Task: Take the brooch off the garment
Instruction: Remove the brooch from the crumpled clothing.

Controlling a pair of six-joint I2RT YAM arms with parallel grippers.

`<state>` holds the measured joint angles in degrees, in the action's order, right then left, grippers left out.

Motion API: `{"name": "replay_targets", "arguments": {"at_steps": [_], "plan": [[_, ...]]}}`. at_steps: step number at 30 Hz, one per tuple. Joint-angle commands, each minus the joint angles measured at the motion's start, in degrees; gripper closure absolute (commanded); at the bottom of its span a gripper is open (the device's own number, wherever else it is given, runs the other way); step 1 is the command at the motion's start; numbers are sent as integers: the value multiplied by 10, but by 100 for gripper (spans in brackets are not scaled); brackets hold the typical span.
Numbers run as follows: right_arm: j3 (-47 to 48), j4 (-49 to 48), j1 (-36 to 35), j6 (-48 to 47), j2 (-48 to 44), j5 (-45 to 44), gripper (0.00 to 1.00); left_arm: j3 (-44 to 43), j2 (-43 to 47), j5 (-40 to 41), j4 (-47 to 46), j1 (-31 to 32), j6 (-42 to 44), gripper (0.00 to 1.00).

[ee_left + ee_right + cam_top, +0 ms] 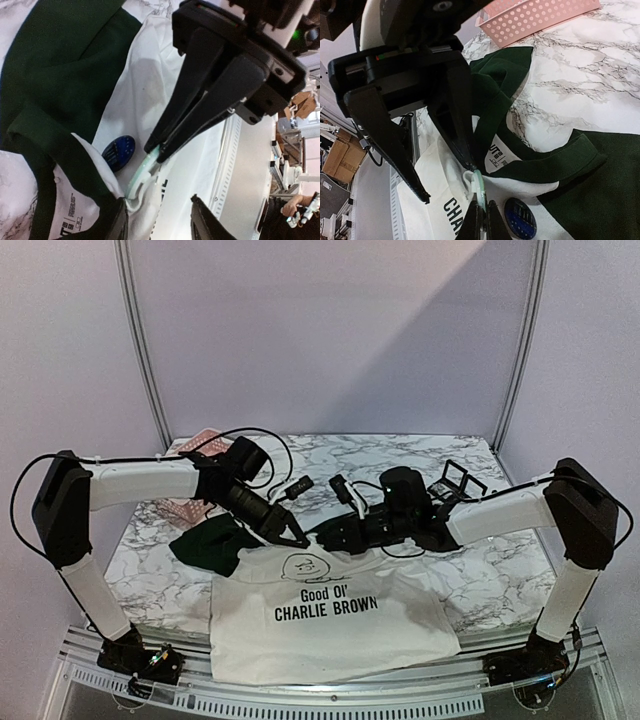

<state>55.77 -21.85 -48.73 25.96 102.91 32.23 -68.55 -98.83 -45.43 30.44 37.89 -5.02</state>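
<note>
The garment (335, 615), a white T-shirt with dark green sleeves, lies flat at the table's near edge. At its collar a pale green brooch (479, 184) stands on edge with white fabric bunched up against it. My right gripper (485, 212) is shut on the brooch's (140, 172) lower rim. My left gripper (160, 222) stands open around the same spot. One of its fingertips (469, 162) touches the brooch's upper end, the other hangs free. In the top view the left gripper (290, 532) and the right gripper (330, 535) meet at the collar.
A dark blue oval badge (520, 218) lies flat on the shirt just beside the brooch, also visible as the blue badge (119, 152). A pink perforated basket (540, 17) sits on the marble table (450, 455) behind the left sleeve. A small black frame (460, 480) stands far right.
</note>
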Motion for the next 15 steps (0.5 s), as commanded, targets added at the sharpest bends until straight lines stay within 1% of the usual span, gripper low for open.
{"name": "replay_targets", "arguments": {"at_steps": [1, 3, 5, 7, 9, 10, 11, 15], "plan": [[5, 19, -2, -19, -27, -34, 100, -32, 6, 18, 69, 2, 48, 50], [4, 20, -2, -20, -30, -36, 100, -35, 11, 24, 82, 2, 63, 44], [1, 18, -2, -20, -31, -37, 100, -35, 12, 36, 92, 2, 73, 42], [0, 17, -2, -19, -32, -38, 100, -37, 10, 51, 102, 2, 78, 42], [0, 15, -2, -18, -32, -39, 100, -42, 7, 60, 118, 3, 89, 43], [0, 15, -2, -18, -32, -39, 100, -44, 7, 63, 121, 4, 92, 46], [0, 14, -1, -17, -31, -39, 100, -44, 8, 66, 121, 4, 92, 52], [1, 13, -2, -16, -29, -39, 100, -43, 8, 73, 118, 4, 90, 80]]}}
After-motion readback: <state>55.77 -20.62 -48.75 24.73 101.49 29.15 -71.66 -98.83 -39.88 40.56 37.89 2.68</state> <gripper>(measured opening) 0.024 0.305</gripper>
